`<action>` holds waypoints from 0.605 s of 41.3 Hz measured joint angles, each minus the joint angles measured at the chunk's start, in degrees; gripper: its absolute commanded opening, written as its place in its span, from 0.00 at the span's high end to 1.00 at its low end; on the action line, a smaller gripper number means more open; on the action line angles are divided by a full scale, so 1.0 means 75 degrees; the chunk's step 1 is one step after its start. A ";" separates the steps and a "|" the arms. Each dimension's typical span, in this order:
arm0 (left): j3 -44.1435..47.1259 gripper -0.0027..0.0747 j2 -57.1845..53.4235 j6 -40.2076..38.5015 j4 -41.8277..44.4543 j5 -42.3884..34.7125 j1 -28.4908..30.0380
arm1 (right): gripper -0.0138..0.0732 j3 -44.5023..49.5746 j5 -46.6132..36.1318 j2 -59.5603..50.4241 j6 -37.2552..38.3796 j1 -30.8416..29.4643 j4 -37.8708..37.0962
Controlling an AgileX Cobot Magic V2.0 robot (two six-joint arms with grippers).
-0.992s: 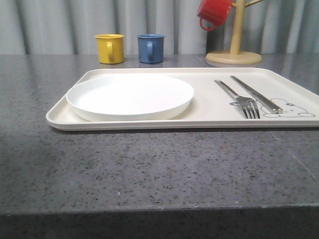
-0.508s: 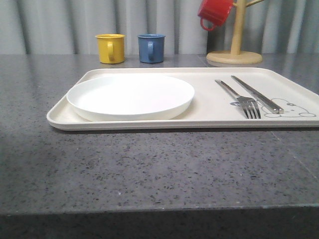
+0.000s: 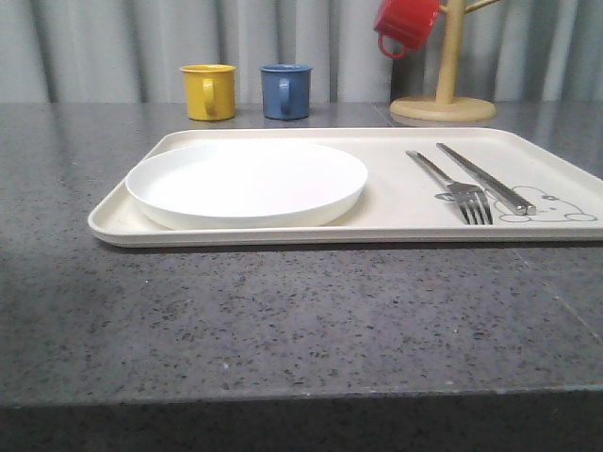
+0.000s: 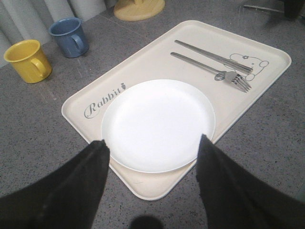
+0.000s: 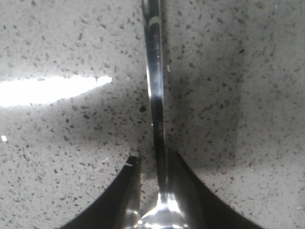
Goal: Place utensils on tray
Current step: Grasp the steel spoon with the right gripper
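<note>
The cream tray [image 3: 396,232] lies across the table with the fork [image 3: 466,194] and the knife [image 3: 485,177] side by side on its right part, beside a rabbit drawing. A white plate [image 3: 245,179] covers its left part. My left gripper [image 4: 152,143] hangs open above the tray's [image 4: 157,183] near corner and the plate [image 4: 157,124], with nothing between its fingers. The fork [image 4: 195,64] and knife [image 4: 209,55] lie beyond it. My right gripper [image 5: 151,160] is low over the speckled table, shut on the spoon [image 5: 153,86] at its neck; the handle points away from the fingers.
A yellow mug [image 3: 208,91] and a blue mug [image 3: 285,91] stand behind the tray. A wooden mug tree [image 3: 443,105] with a red mug [image 3: 405,25] stands at the back right. A grey curtain closes off the back. Bare table lies in front of the tray.
</note>
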 measured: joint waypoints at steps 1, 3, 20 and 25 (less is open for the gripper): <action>0.0000 0.44 0.0000 0.0000 0.0000 0.0000 0.0000 | 0.64 0.0000 0.0000 0.0012 -0.0003 0.0000 0.0000; 0.0000 0.44 0.0000 0.0000 0.0000 0.0000 0.0000 | 0.65 0.0000 -0.0017 0.0067 -0.0003 0.0000 0.0000; 0.0000 0.44 0.0000 0.0000 0.0000 0.0000 0.0000 | 0.85 -0.0015 -0.0064 0.0116 -0.0016 0.0000 0.0184; 0.0000 0.44 0.0000 0.0000 0.0000 0.0000 0.0000 | 0.85 -0.0162 -0.0064 -0.0026 -0.0016 0.0182 0.0631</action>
